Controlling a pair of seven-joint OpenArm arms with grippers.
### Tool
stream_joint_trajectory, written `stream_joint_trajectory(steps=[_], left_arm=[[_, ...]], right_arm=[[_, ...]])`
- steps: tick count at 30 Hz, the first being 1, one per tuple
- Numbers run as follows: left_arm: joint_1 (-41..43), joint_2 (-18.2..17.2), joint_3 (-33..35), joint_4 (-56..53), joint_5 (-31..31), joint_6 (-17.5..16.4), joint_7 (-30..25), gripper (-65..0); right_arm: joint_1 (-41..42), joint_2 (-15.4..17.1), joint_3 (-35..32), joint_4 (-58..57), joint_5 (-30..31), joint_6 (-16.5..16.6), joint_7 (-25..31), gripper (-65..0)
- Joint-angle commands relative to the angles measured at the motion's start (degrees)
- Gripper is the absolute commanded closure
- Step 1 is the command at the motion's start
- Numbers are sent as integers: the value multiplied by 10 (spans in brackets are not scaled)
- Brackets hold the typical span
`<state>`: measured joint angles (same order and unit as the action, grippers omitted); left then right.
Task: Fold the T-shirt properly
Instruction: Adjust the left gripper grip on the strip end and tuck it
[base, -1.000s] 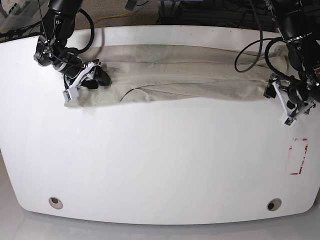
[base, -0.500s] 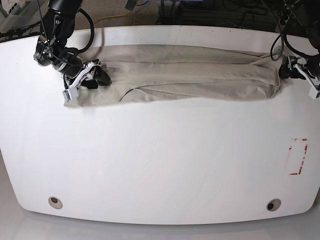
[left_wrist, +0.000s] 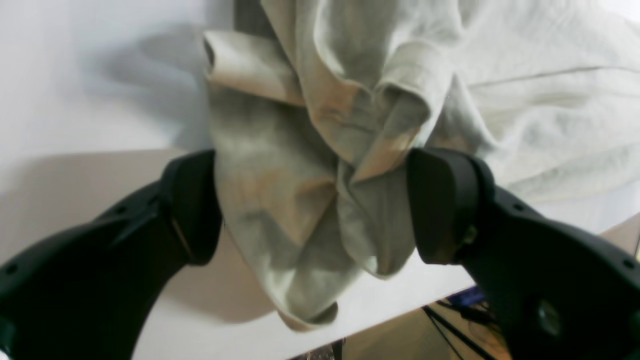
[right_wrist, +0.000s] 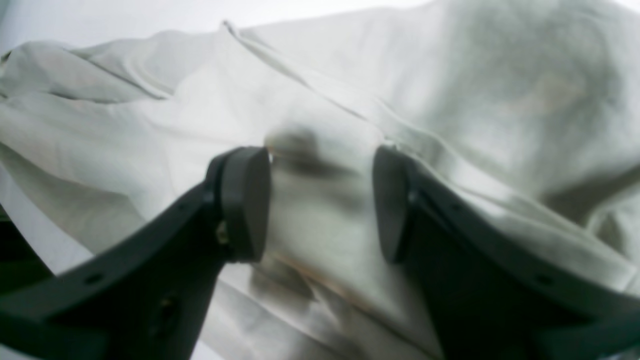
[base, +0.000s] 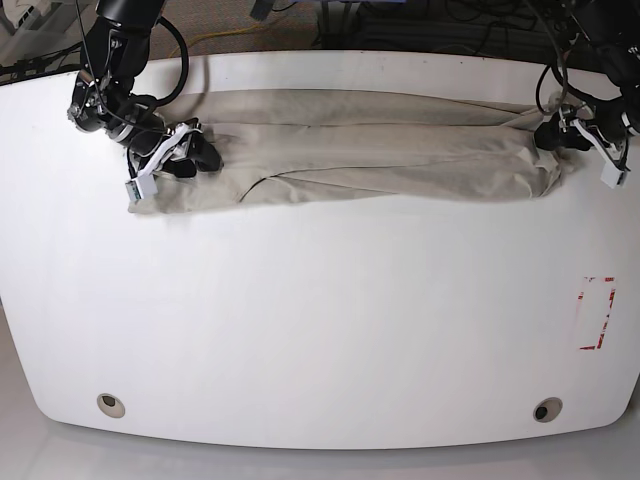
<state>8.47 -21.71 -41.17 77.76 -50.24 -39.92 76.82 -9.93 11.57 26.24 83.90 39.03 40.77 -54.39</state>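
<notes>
**A:** What does the left wrist view show?

**B:** The left gripper (left_wrist: 315, 210) has its two black jaws spread wide, with a bunched end of the beige T-shirt (left_wrist: 310, 150) sitting between them. The pads touch the cloth on both sides, but whether they truly pinch it cannot be told. The bundle is thick and loosely crumpled, so it may slip free or come up as a wad, spoiling a clean fold. Below the cloth, the white table (left_wrist: 90, 100) ends at an edge, with cables beyond it.

**A:** And the right wrist view?

**B:** The right gripper (right_wrist: 322, 202) stands partly open over a flat stretch of the T-shirt (right_wrist: 450, 100). A raised hump of fabric sits between the pads. If only the top layer is caught, the layers beneath would stay behind and the fold would skew.

**A:** The base view?

**B:** The T-shirt (base: 380, 150) lies as a long, narrow band across the far side of the table (base: 320, 330). The right gripper (base: 165, 160) is at the band's end on the view's left, and the left gripper (base: 585, 135) at the opposite end, close to the table's edge, where cloth could slide off. The tabletop is bare otherwise, except for red tape marks (base: 597, 312) and two round holes (base: 111, 404) near the front. Behind the table, dark floor and tangled cables are visible.
</notes>
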Motion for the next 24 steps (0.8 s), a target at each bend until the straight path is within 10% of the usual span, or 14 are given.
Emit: stream_joint_trajectory(steps=[1,14,21,24], left_arm=[[-4,-14,-1,4,-9,-1,-22,-524],[-6,-15,28,-51,-10,-1,-31,-496],[-9,-15,29,-48,-10,-1,-32,-35],[-7,-15,29,-11,-10,-1,-33,-24]], right_arm=[[-5,5,0,1,-31,-8,-31,-327],[-5,5,2,-30,-30,-8,-29,-327],[-4,5,2,-29,-30,-8,-29,-327],[-4,5,2,-29,-30,-8,-29,-327]])
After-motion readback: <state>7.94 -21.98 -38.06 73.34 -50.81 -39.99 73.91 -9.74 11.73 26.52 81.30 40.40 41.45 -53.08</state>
